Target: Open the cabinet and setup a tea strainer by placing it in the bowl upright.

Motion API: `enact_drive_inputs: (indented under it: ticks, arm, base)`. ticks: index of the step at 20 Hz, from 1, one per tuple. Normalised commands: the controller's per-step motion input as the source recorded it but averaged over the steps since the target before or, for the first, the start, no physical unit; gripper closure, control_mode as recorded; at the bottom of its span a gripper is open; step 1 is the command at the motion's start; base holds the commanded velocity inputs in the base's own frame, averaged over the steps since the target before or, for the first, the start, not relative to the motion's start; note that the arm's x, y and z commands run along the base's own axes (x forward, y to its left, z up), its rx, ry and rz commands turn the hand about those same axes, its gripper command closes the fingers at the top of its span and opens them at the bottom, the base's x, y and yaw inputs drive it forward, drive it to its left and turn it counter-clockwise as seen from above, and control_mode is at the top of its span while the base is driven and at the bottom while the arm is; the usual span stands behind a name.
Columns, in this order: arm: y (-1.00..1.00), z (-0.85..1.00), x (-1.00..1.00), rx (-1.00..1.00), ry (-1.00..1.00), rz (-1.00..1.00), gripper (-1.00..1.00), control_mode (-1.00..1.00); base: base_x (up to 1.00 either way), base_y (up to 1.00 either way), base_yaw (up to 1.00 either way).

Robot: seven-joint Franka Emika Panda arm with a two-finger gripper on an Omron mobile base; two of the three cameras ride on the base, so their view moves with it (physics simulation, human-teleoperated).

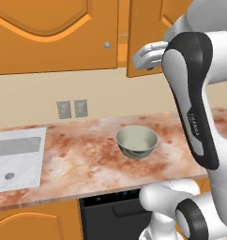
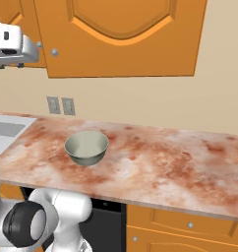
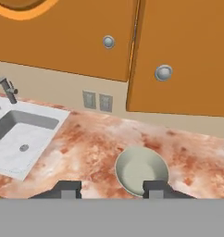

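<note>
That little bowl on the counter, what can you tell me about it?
The bowl is round and glossy, pale grey-green inside with a darker grey outside. It sits upright on the reddish speckled counter, right of the white sink and below the orange cabinet. It looks empty, and nothing touches it but the counter. In the hand view it lies just ahead of the gripper's dark tips.

A reddish marbled tabletop [image 1: 82, 154] carries a white sink [image 1: 17, 157] at its left; two grey wall outlets [image 1: 72, 108] sit on the beige backsplash
</note>
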Motion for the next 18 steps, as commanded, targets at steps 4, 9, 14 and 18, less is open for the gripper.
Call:
enact_drive_inputs:
  ticks: [4,9,14,18]
  arm:
    - [0.8,-0.18,0.02,-0.3,0.06,0.0,-1.0,-1.0]
    - [0.34,-0.19,0.08,-0.58,0.0,0.1,-1.0,-1.0]
    - [0.07,0.0,0.39,-0.63,0.0,0.18,-1.0,-1.0]
    - [-0.12,-0.01,0.46,-0.49,0.01,0.1,-1.0,-1.0]
  base:
    - [0.0,0.0,0.0]
    - [0.0,0.0,0.0]
    - [0.0,0.0,0.0]
    - [0.0,0.0,0.0]
